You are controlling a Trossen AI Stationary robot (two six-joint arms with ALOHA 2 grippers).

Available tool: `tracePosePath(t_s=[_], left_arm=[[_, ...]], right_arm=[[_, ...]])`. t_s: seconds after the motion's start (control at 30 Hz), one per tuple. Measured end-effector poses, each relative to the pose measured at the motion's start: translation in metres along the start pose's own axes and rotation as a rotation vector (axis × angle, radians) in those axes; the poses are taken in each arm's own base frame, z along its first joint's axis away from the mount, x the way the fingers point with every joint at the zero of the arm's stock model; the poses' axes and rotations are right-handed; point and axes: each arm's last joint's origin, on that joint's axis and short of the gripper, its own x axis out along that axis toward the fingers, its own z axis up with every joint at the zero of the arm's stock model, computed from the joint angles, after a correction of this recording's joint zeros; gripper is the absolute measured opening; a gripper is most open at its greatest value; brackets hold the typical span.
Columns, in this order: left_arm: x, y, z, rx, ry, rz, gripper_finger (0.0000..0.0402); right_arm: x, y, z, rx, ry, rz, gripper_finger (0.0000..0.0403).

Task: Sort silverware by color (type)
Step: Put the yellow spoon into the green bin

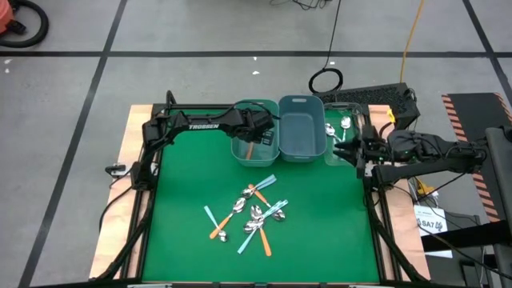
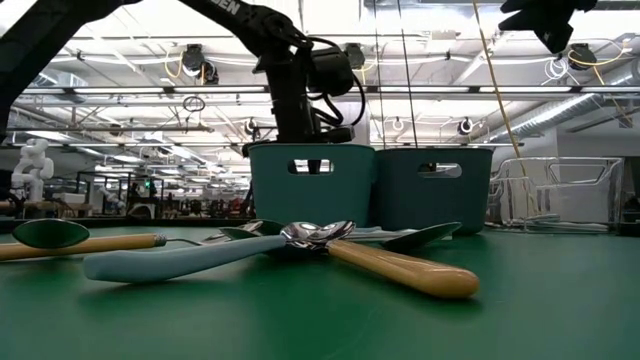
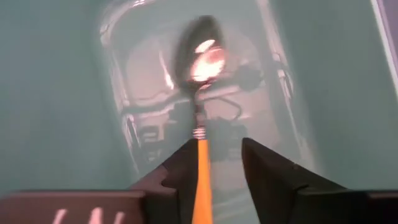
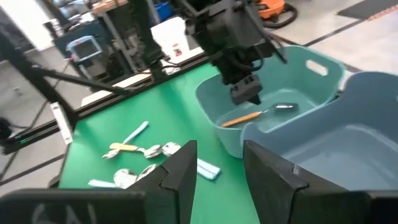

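Observation:
An orange-handled spoon lies flat on the floor of the left teal bin. My left gripper hangs open just above the spoon's handle, fingers pointing steeply down. In the left wrist view the orange handle runs beside one finger and the shiny bowl lies ahead. Several spoons with orange and light blue handles lie heaped on the green mat. My right gripper waits open and empty at the table's right side.
A second teal bin stands right of the first. A clear bin beside it holds spoons. Bare green mat lies between the bins and the heap and on both sides of it. A black cable loop lies on the floor beyond.

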Motion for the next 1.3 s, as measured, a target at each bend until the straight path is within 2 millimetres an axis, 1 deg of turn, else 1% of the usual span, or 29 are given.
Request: tracePosePath(t_s=[0.07, 0.17, 0.33, 0.43, 0.5, 0.6, 0.7, 0.83, 0.97, 1.07, 1.17, 1.3], left_arm=[[-0.003, -0.001, 0.000, -0.010, 0.023, -0.008, 0.0145], [-0.018, -0.005, 0.006, 0.002, 0.065, -0.025, 0.0151], [-0.056, -0.016, 0.020, 0.130, 0.036, -0.064, 0.0152], [-0.081, -0.023, 0.030, 0.160, -0.023, -0.104, 0.0152], [-0.093, -0.026, 0.035, 0.167, -0.061, -0.131, 0.0152], [-0.107, -0.031, 0.039, 0.197, -0.096, -0.172, 0.0152], [-0.118, -0.036, 0.034, 0.267, -0.096, -0.197, 0.0152], [-0.132, -0.046, 0.015, 0.365, -0.065, -0.221, 0.0152], [-0.145, -0.063, -0.017, 0.473, -0.048, -0.252, 0.0152], [-0.155, -0.077, -0.048, 0.557, -0.039, -0.288, 0.0152], [-0.168, -0.090, -0.085, 0.617, -0.045, -0.311, 0.0152], [-0.186, -0.100, -0.133, 0.602, -0.071, -0.317, 0.0152]], right_arm=[[-0.001, 0.000, 0.000, 0.009, 0.003, 0.018, 0.0125], [-0.002, 0.000, 0.000, -0.001, 0.001, 0.018, 0.0125], [0.000, -0.003, -0.002, -0.044, 0.005, -0.053, 0.0125], [-0.001, -0.005, -0.005, -0.057, 0.034, -0.091, 0.0125], [-0.001, -0.007, -0.009, -0.061, 0.067, -0.106, 0.0125], [-0.001, -0.008, -0.012, -0.013, 0.100, -0.123, 0.0125], [-0.002, -0.009, -0.013, 0.113, 0.102, -0.129, 0.0125], [-0.001, -0.006, -0.012, 0.360, 0.101, -0.095, 0.0125], [0.003, -0.002, -0.011, 0.486, 0.145, -0.024, 0.0125], [0.009, 0.002, -0.009, 0.543, 0.158, -0.005, 0.0125], [0.017, 0.006, -0.005, 0.554, 0.146, 0.005, 0.0125], [0.033, 0.013, -0.001, 0.557, 0.134, 0.014, 0.0125]])
